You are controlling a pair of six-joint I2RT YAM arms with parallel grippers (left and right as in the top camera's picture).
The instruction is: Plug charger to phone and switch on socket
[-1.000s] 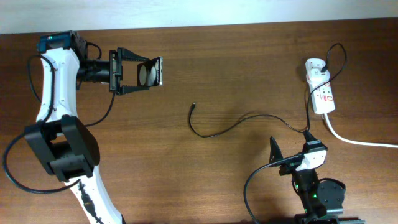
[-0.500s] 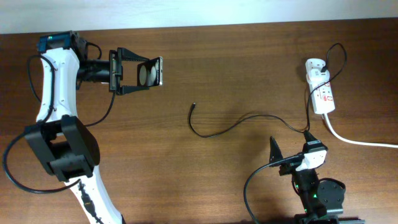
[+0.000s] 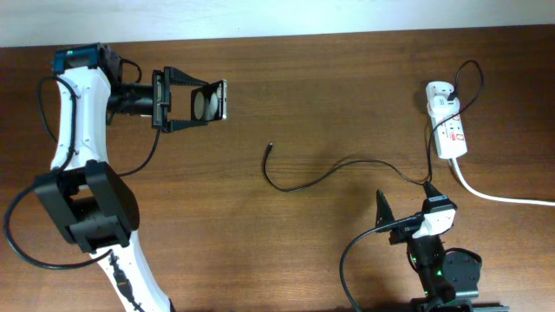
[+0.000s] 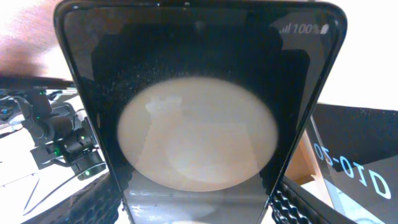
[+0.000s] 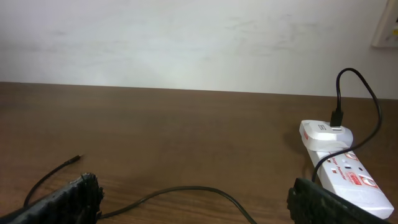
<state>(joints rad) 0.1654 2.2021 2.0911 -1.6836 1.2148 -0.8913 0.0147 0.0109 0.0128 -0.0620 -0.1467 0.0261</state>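
At the far left the left arm [image 3: 74, 113] is reaching along the back of the table [image 3: 260, 260]. The left gripper [image 3: 205, 101] is clamping the phone [image 4: 199, 124] by its two side edges, with the pads [image 4: 93, 202] pressing in from either side. The wrist view is looking straight onto the glossy screen, which is showing one large pale round reflection and "100%" in a corner.

Right of the phone and well apart from it, the cable [image 3: 312, 179] is lying loose on the wood. Its tip [image 3: 271, 146] is pointing toward the back edge, touching nothing. From there the cable is looping toward the front, then snaking right past the right gripper [image 5: 196, 186] – its fingers [image 5: 68, 199] are standing wide apart, gripping nothing, well above the table near the front edge.

Further right the cable is climbing to the adapter [image 3: 440, 91], which is sitting plugged into the far end of the socket [image 3: 451, 137]. The socket is lying near the table's right edge, its thick cord [image 3: 503, 198] trailing off right.
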